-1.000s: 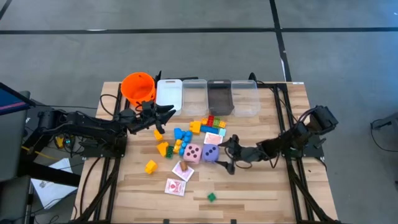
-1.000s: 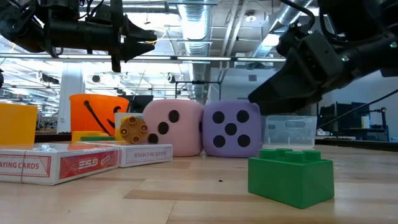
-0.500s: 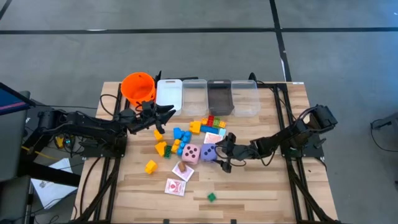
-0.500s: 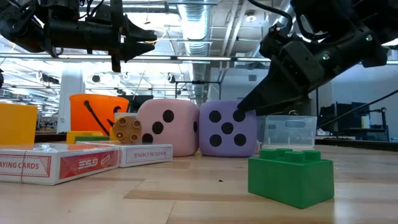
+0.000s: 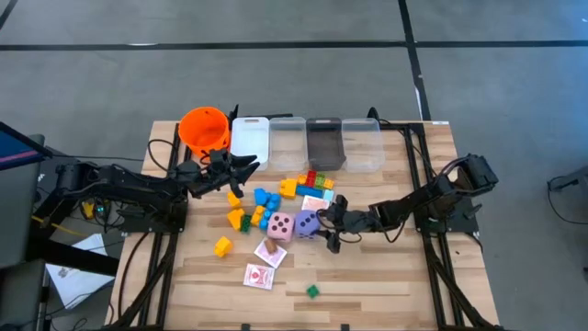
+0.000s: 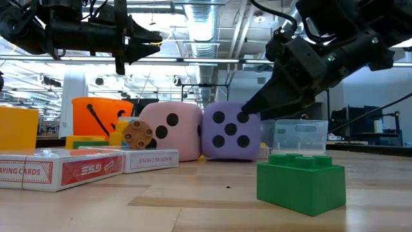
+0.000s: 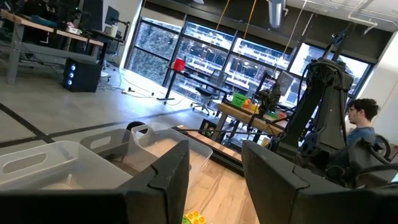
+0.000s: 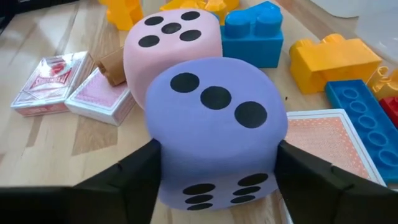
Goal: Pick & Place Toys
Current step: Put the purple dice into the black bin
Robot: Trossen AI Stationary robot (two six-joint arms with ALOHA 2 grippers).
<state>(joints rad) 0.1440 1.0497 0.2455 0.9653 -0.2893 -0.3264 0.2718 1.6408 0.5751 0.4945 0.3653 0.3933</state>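
Observation:
The purple soft die [image 8: 214, 124] stands on the table beside the pink die [image 8: 171, 46], among blue, yellow and red blocks [image 5: 276, 198]. My right gripper [image 5: 323, 225] reaches in from the table's right, its fingers on either side of the purple die. My left gripper [image 5: 246, 170] hangs open in the air near the orange bucket [image 5: 203, 129], holding nothing. Red-patterned card packs [image 5: 259, 276] and a green block [image 6: 301, 180] lie nearer the front edge. My right gripper has the purple die between its two fingers, one finger [image 8: 127, 180] on each of two opposite side faces [image 8: 163, 155]. The fingers slant down at it from the table's right. The die's bottom rests on the table [image 6: 193, 193], and it stands against the pink die [image 6: 170, 132].
Several clear bins [image 5: 312, 142] stand in a row along the far edge, right of the bucket. A lone yellow block [image 5: 222, 245] lies at the left. A flat pink card [image 8: 326, 140] lies beside the die. People and desks show in the room beyond.
My right gripper has gone toward the table's left onto the purple die and narrowed its fingers around it. The die has slid a little leftward, up against the pink die.

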